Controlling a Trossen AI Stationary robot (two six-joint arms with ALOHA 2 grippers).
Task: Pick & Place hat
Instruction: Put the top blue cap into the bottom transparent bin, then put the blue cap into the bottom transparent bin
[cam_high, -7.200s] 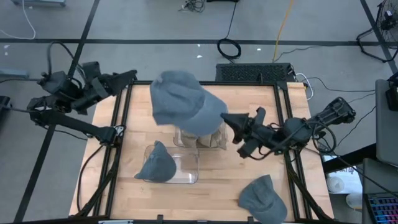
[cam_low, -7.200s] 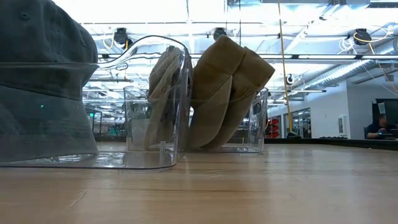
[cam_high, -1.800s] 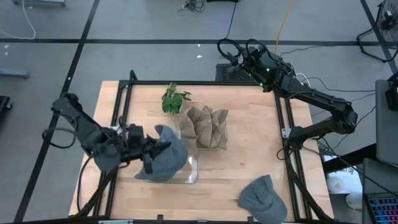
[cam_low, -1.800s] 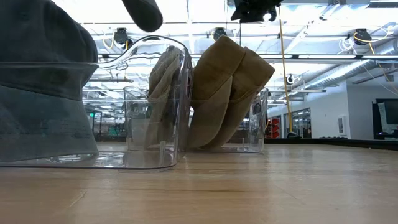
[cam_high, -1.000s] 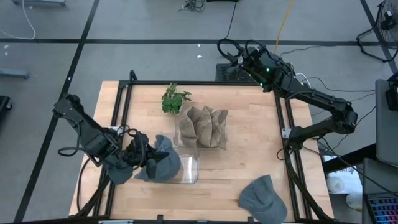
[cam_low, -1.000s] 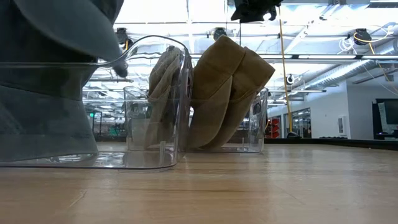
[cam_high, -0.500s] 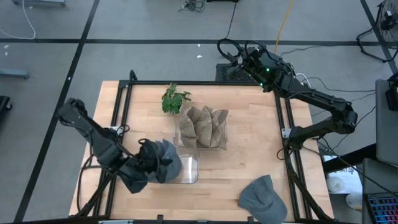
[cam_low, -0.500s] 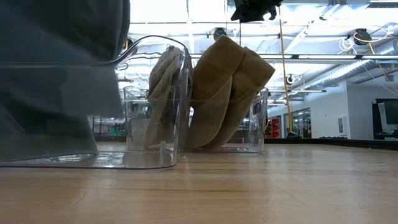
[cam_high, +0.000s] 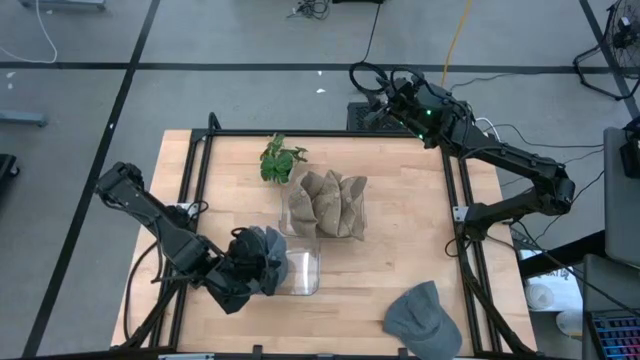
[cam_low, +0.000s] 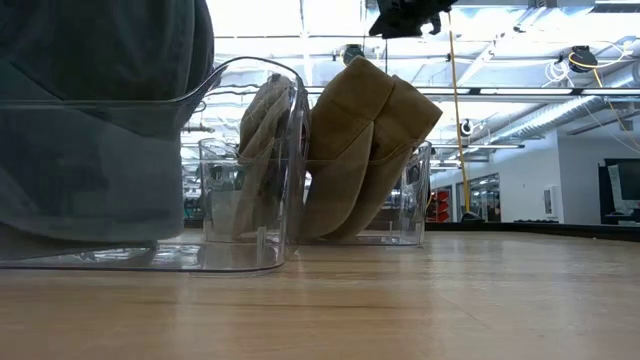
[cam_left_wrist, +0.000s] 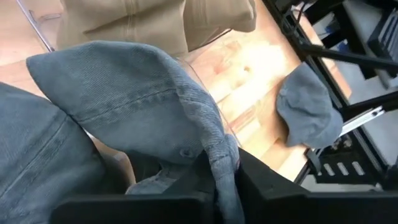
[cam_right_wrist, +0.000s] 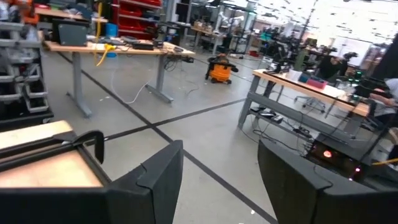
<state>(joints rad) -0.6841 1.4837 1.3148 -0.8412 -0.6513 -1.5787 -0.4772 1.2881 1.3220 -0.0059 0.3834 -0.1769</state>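
My left gripper (cam_high: 243, 268) is shut on a grey-blue hat (cam_high: 268, 258), which sits bunched in the left part of a clear bin (cam_high: 305, 272) near the table's front. The low view shows the hat (cam_low: 100, 60) reaching down inside the bin (cam_low: 270, 150) and above its rim. A second grey hat (cam_high: 422, 320) lies flat on the table at the near right. My right gripper (cam_high: 372, 92) hangs open and empty, raised beyond the table's far edge. My left gripper pinches a fold of the hat's cloth (cam_left_wrist: 219, 163) between its two fingers, close to a seam. The fingers come slanting down from the table's left. The hat bulges out beyond the fingers, its lower part down inside the clear bin.
A second clear bin (cam_high: 352, 228) behind the first holds several tan hats (cam_high: 325, 200) standing on edge. A small green plant (cam_high: 280, 158) stands at the far middle. Black frame rails run along the table's edges.
My left gripper has gone down and toward the table's near edge with the hat and has tipped further downward. The hat has sunk from above the bin's rim into the bin and has bunched up there.
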